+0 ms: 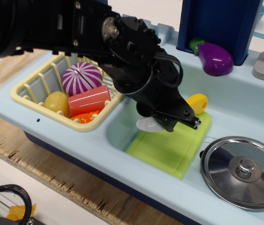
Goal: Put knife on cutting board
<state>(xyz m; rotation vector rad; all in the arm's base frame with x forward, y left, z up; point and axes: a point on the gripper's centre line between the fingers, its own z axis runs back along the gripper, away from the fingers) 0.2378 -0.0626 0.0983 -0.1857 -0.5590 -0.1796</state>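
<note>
Reaching in from the upper left, the black robot arm (99, 33) is leaning down over the pale blue toy sink (244, 98), with its gripper (190, 123) sitting low above the lime-green cutting board (169, 147). The knife (188, 107) is at the far end of the board: its yellow-orange handle is poking out to the right of the gripper, and its white blade tip is showing at the left, past the board's edge, while the middle is hiding behind the gripper body. The thin fingertips (196, 124) are sticking out close together just below the handle, but whether the claw is clamping the knife or has let it go I cannot tell. The board is lying flat in the sink basin, its far end with the handle hole covered by the arm. To its right, a round steel lid (242, 171) is resting in the sink basin. A cream dish basket (26, 98) on the left is holding a purple-striped onion (81, 77), a red cylinder (89, 101) and a yellow potato (57, 102). A purple eggplant (215, 58) is sitting at the back under a dark blue block (221, 21).
</note>
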